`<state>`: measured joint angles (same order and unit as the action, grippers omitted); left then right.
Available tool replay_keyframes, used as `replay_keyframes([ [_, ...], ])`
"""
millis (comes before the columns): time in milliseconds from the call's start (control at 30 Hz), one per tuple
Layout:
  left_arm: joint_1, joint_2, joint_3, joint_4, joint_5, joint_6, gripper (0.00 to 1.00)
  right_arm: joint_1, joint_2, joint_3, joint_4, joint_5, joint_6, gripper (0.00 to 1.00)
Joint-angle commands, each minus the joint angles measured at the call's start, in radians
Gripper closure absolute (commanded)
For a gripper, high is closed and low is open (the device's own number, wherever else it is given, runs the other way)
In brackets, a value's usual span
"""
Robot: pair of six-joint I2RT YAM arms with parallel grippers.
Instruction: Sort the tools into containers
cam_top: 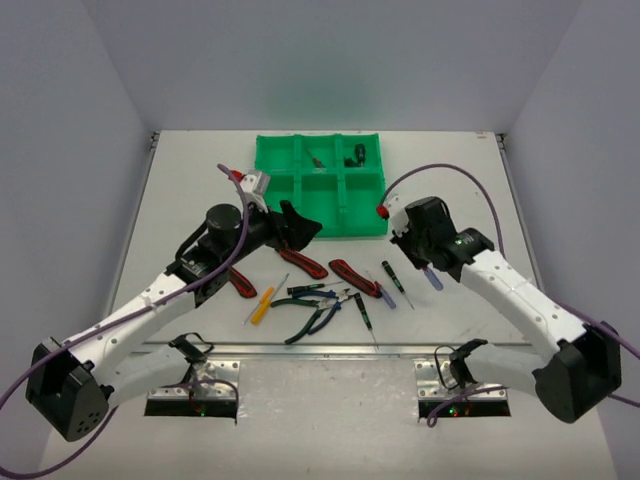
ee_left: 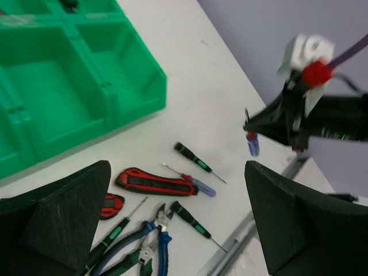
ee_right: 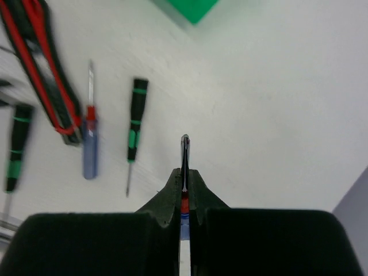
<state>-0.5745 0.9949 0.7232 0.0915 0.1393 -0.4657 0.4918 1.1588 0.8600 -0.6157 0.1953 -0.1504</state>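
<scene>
1. The right claw (ee_right: 184, 175) is pressed together on the thin metal shaft of a tiny blue-handled precision screwdriver with a red collar (cam_top: 432, 280). The tool is lifted off the white table (cam_top: 450, 180), and its tip pokes out past the fingertips.
2. The bright green six-compartment plastic tray (cam_top: 345, 226) sits on the table to the far left of the right claw and just ahead of the left claw (cam_top: 303, 220). Two small dark items lie in its far compartments, but they are too small to identify.
3. The left claw's fingers are spread wide apart with nothing between them. It hovers near the tray's front wall.
4. A red-and-black utility knife (ee_left: 155, 183) lies below the left claw's open fingers.
5. More tools lie on the table between the two claws:
   - a green-and-black precision screwdriver (ee_right: 135, 121)
   - a second blue-and-red precision screwdriver (ee_right: 89, 149) beside it
   - blue-handled pliers (ee_left: 152, 241)
   - a yellow-handled screwdriver (cam_top: 262, 305), which lies nearest the left arm.
</scene>
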Motion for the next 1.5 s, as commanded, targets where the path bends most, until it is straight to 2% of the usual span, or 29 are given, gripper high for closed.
replay_keyframes([
  [0, -0.049, 0.074, -0.083, 0.403, 0.346, -0.020, 0.00, -0.004, -0.114, 0.112, 0.121, -0.305, 0.227, 1.00],
  [100, -0.100, 0.167, -0.075, 0.488, 0.424, -0.009, 0.00, -0.001, -0.192, 0.102, 0.255, -0.552, 0.355, 1.00],
  [233, -0.174, 0.228, -0.051, 0.594, 0.476, 0.026, 0.01, -0.002, -0.195, 0.108, 0.377, -0.772, 0.521, 1.00],
  [367, -0.194, 0.259, -0.017, 0.593, 0.470, 0.064, 0.04, -0.004, -0.144, 0.157, 0.369, -0.893, 0.587, 1.00],
  [567, -0.200, 0.310, 0.041, 0.550, 0.470, 0.085, 0.20, -0.002, -0.146, 0.139, 0.415, -0.927, 0.620, 1.00],
  [600, -0.202, 0.317, 0.046, 0.550, 0.478, 0.085, 0.26, -0.002, -0.146, 0.135, 0.420, -0.931, 0.626, 1.00],
  [633, -0.207, 0.331, 0.057, 0.550, 0.493, 0.086, 0.37, -0.002, -0.146, 0.130, 0.432, -0.936, 0.636, 1.00],
  [700, -0.214, 0.352, 0.068, 0.548, 0.500, 0.087, 0.78, -0.002, -0.148, 0.130, 0.442, -0.929, 0.639, 1.00],
  [733, -0.214, 0.354, 0.070, 0.542, 0.496, 0.087, 0.91, -0.002, -0.149, 0.133, 0.441, -0.925, 0.636, 1.00],
  [767, -0.214, 0.353, 0.075, 0.525, 0.486, 0.092, 0.98, -0.003, -0.151, 0.134, 0.439, -0.911, 0.632, 1.00],
  [800, -0.214, 0.349, 0.080, 0.504, 0.467, 0.098, 1.00, -0.005, -0.156, 0.134, 0.435, -0.887, 0.626, 0.98],
  [833, -0.215, 0.343, 0.084, 0.485, 0.442, 0.103, 1.00, -0.006, -0.162, 0.135, 0.428, -0.860, 0.621, 0.94],
  [867, -0.215, 0.337, 0.087, 0.465, 0.415, 0.107, 1.00, -0.008, -0.167, 0.136, 0.422, -0.832, 0.616, 0.85],
  [900, -0.214, 0.334, 0.089, 0.450, 0.377, 0.110, 1.00, -0.010, -0.173, 0.136, 0.416, -0.809, 0.614, 0.70],
  [933, -0.214, 0.332, 0.103, 0.430, 0.318, 0.109, 1.00, -0.010, -0.183, 0.136, 0.406, -0.783, 0.610, 0.59],
  [967, -0.213, 0.336, 0.131, 0.356, 0.221, 0.108, 1.00, -0.011, -0.199, 0.136, 0.366, -0.686, 0.598, 0.21],
  [1000, -0.208, 0.350, 0.171, 0.280, 0.124, 0.100, 1.00, -0.012, -0.221, 0.132, 0.335, -0.581, 0.584, 0.02],
  [1133, -0.128, 0.465, 0.373, 0.017, -0.233, -0.023, 1.00, -0.013, -0.335, 0.083, 0.280, -0.145, 0.543, 0.01],
  [1200, -0.023, 0.547, 0.485, -0.050, -0.264, -0.112, 1.00, -0.012, -0.410, 0.042, 0.280, 0.085, 0.536, 0.01],
  [1267, 0.045, 0.640, 0.563, -0.065, -0.310, -0.148, 1.00, -0.012, -0.464, 0.015, 0.281, 0.147, 0.514, 0.01],
  [1367, 0.102, 0.749, 0.733, -0.059, -0.406, -0.169, 1.00, -0.013, -0.502, -0.006, 0.267, 0.127, 0.482, 0.01],
  [1467, 0.148, 0.951, 0.929, -0.056, -0.478, -0.184, 1.00, -0.013, -0.528, -0.032, 0.249, 0.104, 0.494, 0.01],
])
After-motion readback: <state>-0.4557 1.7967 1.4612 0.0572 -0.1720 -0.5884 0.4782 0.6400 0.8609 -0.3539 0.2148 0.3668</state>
